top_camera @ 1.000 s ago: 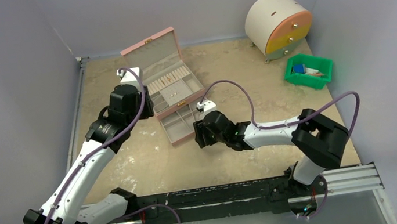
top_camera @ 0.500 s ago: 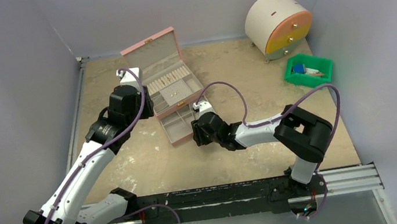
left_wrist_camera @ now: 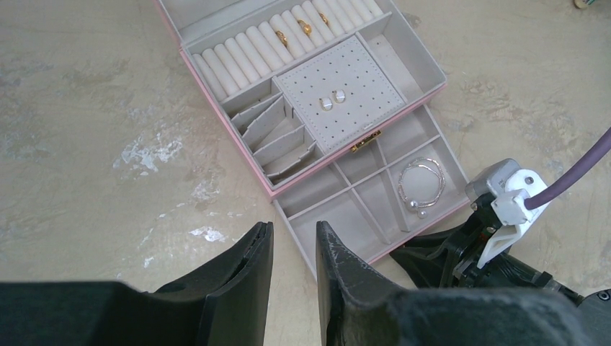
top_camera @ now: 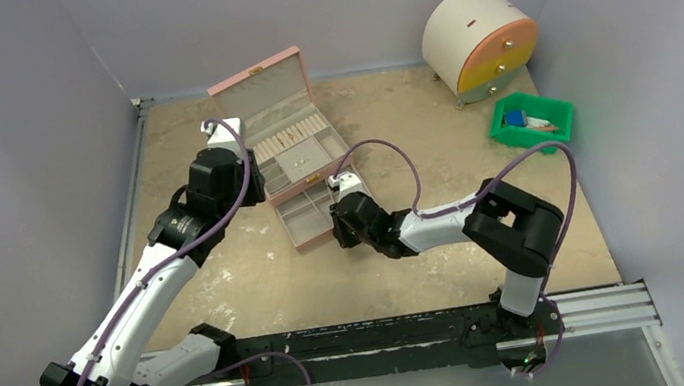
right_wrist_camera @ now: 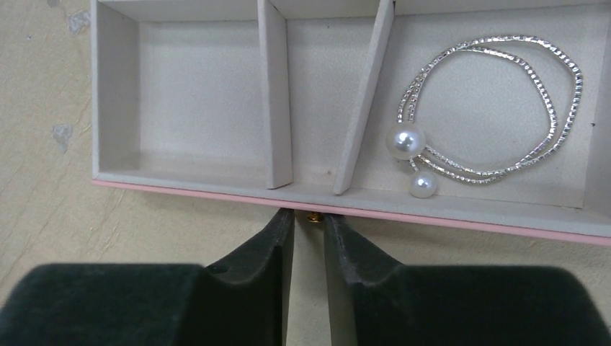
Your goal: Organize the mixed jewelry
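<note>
The pink jewelry box stands open with its lower drawer pulled out. The silvery wire bracelet with two pearl ends lies in a right drawer compartment; it also shows in the left wrist view. Three gold rings sit in the ring rolls, and two small studs on the dotted pad. My right gripper is at the drawer front, narrowly open with the tiny gold knob between its tips. My left gripper hovers left of the drawer, slightly open and empty.
A round white drum with an orange and yellow face stands at the back right. A green bin with blue items sits in front of it. Walls close in the table on the left, back and right.
My right arm's elbow has swung left and its gripper has edged closer to the drawer front. The left arm and the box have not moved.
</note>
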Robot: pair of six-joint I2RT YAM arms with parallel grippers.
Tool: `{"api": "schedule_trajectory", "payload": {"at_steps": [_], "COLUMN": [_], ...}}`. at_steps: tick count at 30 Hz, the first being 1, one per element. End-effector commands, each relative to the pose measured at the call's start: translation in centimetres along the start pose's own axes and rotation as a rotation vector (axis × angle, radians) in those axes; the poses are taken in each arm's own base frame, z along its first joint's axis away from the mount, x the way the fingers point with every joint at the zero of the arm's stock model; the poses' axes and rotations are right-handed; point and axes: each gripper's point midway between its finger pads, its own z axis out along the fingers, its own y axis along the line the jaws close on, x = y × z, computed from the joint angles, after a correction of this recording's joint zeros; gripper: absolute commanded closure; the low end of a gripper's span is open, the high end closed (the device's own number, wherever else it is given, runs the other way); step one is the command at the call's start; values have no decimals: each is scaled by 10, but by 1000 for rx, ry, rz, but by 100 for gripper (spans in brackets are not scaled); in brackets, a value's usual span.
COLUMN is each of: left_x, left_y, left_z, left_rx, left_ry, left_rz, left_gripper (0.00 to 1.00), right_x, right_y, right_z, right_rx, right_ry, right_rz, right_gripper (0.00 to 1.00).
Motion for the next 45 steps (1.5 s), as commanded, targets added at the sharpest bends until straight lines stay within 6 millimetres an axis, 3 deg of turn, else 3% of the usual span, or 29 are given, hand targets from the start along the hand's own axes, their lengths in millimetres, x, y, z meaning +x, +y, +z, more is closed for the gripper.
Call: {"api": "schedule_trajectory", "payload": {"at_steps": [1, 5, 12, 24, 45], "left_x": [-17, -16, -16, -18, -20], "left_y": [-2, -2, -3, -2, -2], "left_z": [-4, -4, -5, -7, -11], "left_rx": [9, 9, 10, 11, 17], "left_ry": [-69, -67, -68, -76, -94], "left_rz": [-28, -28, -29, -30, -45], "left_gripper": [73, 73, 73, 73, 73], "right_x": [-19, -17, -22, -61, -113], "right_y": [6, 4, -3, -12, -6], "right_z": [6, 8, 7, 9, 49], "right_rx": [-1, -5, -5, -9, -12], "right_ry": [-56, -39, -22, -77, -220], "right_rz": [1, -36, -140, -145, -74], "right_gripper": [80, 100, 100, 100, 100]}}
